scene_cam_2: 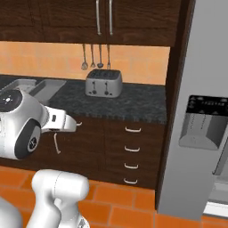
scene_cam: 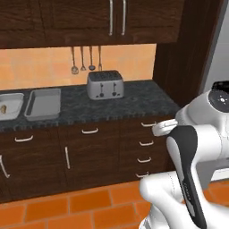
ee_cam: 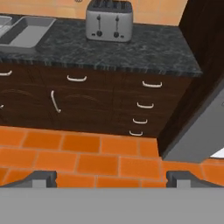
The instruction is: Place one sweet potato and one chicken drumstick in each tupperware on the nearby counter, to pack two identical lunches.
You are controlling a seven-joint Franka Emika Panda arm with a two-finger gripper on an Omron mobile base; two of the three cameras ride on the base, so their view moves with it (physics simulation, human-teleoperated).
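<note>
Left base view / counter (scene_cam: 134,105): dark marbled top running over brown cabinets w/ silver handles.
Left base view / tupperware: two grey trays sitting side by side at left end of counter. Longer tupperware (scene_cam: 43,103) lying nearer the toaster (scene_cam: 105,84); squarish tupperware (scene_cam: 10,106) lying at frame edge, holding a small tan bit, too small to tell what.
Left base view / utensils (scene_cam: 85,60): hanging on wall above toaster.
Right base view / fridge (scene_cam_2: 202,116): standing right of counter, dispenser facing out. Trays showing partly behind white arm at left.
Hand view / gripper (ee_cam: 112,178): fingertips (ee_cam: 42,177) standing wide apart, holding nothing, hovering over orange tile floor (ee_cam: 87,153), well apart from counter & trays.
</note>
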